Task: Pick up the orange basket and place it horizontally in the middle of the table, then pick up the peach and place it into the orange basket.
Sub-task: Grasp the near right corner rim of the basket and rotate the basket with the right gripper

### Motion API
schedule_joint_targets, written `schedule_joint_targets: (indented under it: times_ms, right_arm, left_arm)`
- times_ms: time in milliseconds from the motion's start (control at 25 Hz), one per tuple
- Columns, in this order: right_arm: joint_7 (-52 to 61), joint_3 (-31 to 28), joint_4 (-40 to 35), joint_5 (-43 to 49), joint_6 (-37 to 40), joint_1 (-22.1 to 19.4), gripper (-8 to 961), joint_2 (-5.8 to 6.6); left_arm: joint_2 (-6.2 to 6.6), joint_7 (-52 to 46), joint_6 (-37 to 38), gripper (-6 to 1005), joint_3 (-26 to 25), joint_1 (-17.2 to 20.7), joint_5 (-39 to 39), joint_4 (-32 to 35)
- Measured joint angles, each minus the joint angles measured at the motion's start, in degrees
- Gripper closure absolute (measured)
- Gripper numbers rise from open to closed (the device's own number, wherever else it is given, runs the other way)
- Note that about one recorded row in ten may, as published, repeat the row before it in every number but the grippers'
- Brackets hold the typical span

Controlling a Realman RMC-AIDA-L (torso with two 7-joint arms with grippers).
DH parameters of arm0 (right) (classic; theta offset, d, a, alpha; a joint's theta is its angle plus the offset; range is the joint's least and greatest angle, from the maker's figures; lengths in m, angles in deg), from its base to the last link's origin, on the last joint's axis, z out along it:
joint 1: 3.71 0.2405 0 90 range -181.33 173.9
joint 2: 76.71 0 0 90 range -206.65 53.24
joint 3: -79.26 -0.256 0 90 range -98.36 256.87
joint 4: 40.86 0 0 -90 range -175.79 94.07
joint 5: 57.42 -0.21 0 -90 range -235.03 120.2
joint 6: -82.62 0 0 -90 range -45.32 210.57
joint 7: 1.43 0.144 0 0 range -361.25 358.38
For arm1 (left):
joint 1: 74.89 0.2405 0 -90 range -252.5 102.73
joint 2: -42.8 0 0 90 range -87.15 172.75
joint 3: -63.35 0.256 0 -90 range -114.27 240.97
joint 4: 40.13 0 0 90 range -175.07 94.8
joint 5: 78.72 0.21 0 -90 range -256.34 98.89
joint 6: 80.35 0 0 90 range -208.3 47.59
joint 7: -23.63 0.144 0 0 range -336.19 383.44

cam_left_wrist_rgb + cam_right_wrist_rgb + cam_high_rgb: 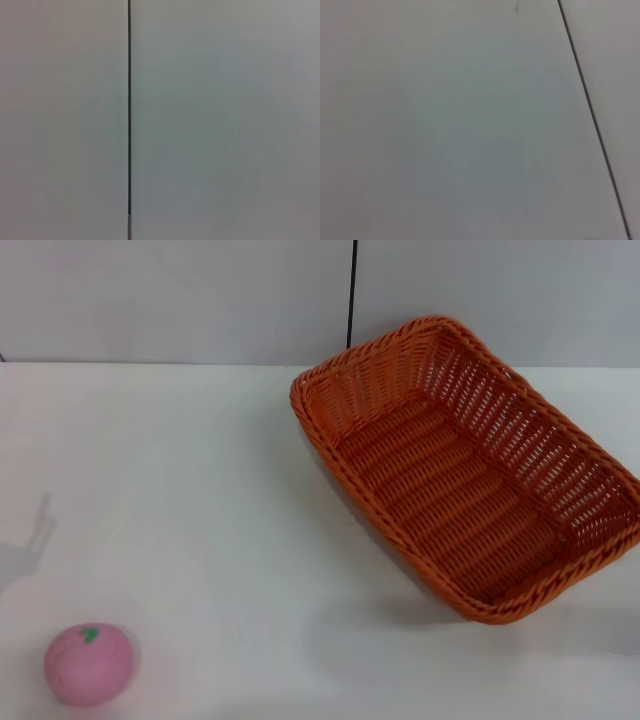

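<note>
Orange basket (470,475) sits on the right-hand, far part of the table (200,490), skewed so that its long axis runs diagonally from the far middle toward the near right edge of the head view; it rests upright on its base and is empty. Peach (88,664) lies at the near left corner of the table, well apart from the basket, leaf mark up. Neither gripper appears in any view: both wrist cameras show only a plain grey wall with a dark vertical seam, so whether either tool is open or closed cannot be told, and nothing is seen to be held. A faint shadow on the left of the tabletop suggests an arm is raised above that side, but its source is out of sight. Judged from this layout, the step in hand is the first one, fetching the basket, and it has not begun. The right arm is the nearer candidate. A sound grasp would take the braided rim on one long side, near its midpoint, so the basket hangs level. It should then be turned until its long sides lie across the table and set flat in the middle, leaving the open top clear for the peach.
</note>
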Motion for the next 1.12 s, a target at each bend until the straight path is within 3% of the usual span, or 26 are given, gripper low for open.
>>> schedule_joint_targets:
  times_ms: [200,400,480,520,600,640,680,800,840,920,1120]
  right_arm:
    - [-3.8,-2.8,1.1,-0.8,1.7,-0.4,133,-0.35]
    - [1.8,-4.7,-0.3,0.1,0.7,-0.2,134,0.07]
    - [13.0,-3.1,-8.6,5.1,-1.8,-1.0,134,0.22]
    - [13.0,-3.1,-8.6,5.1,-1.8,-1.0,134,0.22]
    - [23.6,-2.4,-17.5,11.6,-3.3,-1.5,134,0.23]
    - [35.0,-2.3,-27.3,20.1,-3.8,-1.6,134,0.21]
    - [35.0,-2.3,-27.3,20.1,-3.8,-1.6,134,0.21]
    - [51.2,-2.2,-41.0,31.5,-2.9,-0.5,135,0.43]
    - [62.4,-1.7,-48.3,39.3,-1.2,1.3,135,1.31]
    - [66.4,-1.3,-50.9,42.5,-0.2,2.4,135,1.90]
    - [87.2,1.3,-57.1,64.8,6.5,11.6,135,6.17]
  left_arm:
    - [0.00,-0.1,-0.1,188,0.0,-0.2,0.1,0.0]
    - [0.01,-0.2,-0.5,188,0.0,-0.4,0.2,-0.1]
    - [0.04,-0.2,-0.6,188,-0.1,-0.4,0.2,-0.2]
    - [0.07,-0.2,-0.8,188,-0.1,-0.4,0.2,-0.2]
    - [0.08,-0.2,-0.8,188,-0.2,-0.4,0.1,-0.2]
    - [0.09,-0.2,-0.9,188,-0.3,-0.4,0.0,-0.2]
    - [0.09,-0.2,-0.9,188,-0.3,-0.4,0.0,-0.2]
    - [0.09,-0.2,-1.0,188,-0.3,-0.5,0.0,-0.2]
    - [0.09,-0.2,-1.0,188,-0.3,-0.5,0.0,-0.5]
    - [0.11,-0.2,-0.9,188,-0.4,-0.5,0.0,-0.6]
    - [0.10,-0.2,-0.9,188,-0.1,-0.5,0.2,-0.8]
